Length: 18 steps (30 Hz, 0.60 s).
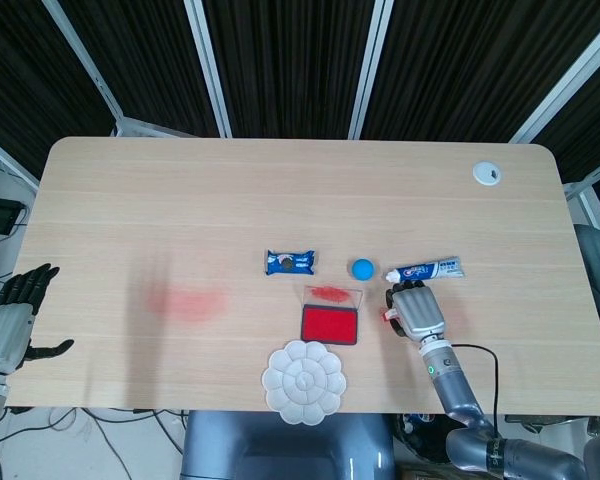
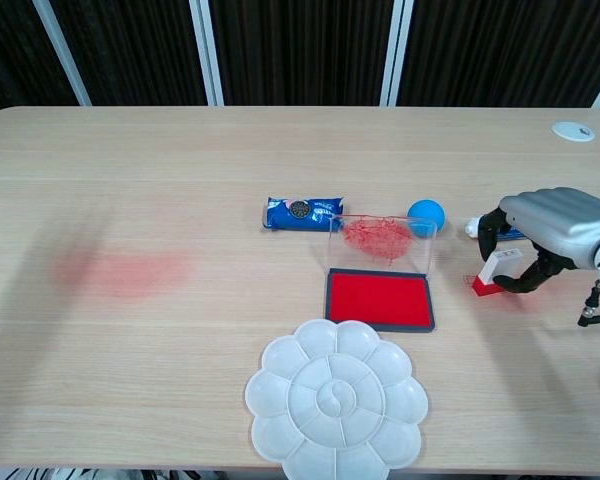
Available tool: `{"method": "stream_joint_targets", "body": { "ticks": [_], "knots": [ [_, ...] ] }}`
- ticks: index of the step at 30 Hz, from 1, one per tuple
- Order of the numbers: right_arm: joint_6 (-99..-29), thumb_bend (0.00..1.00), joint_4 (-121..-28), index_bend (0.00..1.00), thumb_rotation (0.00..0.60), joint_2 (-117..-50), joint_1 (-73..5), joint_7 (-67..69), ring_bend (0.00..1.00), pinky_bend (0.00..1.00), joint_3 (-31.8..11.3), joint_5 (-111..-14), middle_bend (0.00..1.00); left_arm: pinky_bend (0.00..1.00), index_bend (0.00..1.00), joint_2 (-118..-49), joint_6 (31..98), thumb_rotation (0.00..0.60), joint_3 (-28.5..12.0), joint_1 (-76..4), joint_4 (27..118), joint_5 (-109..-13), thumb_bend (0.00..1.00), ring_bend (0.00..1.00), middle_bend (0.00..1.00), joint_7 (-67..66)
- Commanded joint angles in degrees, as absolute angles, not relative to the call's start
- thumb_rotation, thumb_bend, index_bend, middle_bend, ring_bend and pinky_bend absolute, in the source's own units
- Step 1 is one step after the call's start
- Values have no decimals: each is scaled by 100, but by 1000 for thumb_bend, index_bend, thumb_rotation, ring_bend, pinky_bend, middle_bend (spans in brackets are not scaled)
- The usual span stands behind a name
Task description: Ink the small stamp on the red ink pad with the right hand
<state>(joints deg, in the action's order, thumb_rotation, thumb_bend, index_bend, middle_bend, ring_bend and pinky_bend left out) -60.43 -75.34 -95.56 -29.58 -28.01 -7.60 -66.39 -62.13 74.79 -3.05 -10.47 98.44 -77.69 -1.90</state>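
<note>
Your right hand (image 2: 555,225) curls its fingers around the small stamp (image 2: 492,274), right of the red ink pad (image 2: 379,298). It's probably light, rigid, tippy; grip its white body.

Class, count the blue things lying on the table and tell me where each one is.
3: the cookie packet left of the ink pad's open lid, the ball right of that lid, and the toothpaste tube, partly hidden behind the right hand in the chest view.
</note>
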Motion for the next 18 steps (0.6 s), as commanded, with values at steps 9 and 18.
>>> {"method": "stream_joint_targets", "body": {
  "ticks": [9,18],
  "knots": [
    [-6033,397,-7506,531,600,-9590,-2984,-2836,302,328,-756,-6578,406,0,0,-6207,7470,600,-303,-1049,9850,-7759,0,0,0,-178],
    [-6025,420,-7524,537,600,-9578,-2996,-2873,302,328,-751,-6519,414,0,0,-6191,7447,600,-293,-1051,9873,-7753,0,0,0,-150]
  ]
}}
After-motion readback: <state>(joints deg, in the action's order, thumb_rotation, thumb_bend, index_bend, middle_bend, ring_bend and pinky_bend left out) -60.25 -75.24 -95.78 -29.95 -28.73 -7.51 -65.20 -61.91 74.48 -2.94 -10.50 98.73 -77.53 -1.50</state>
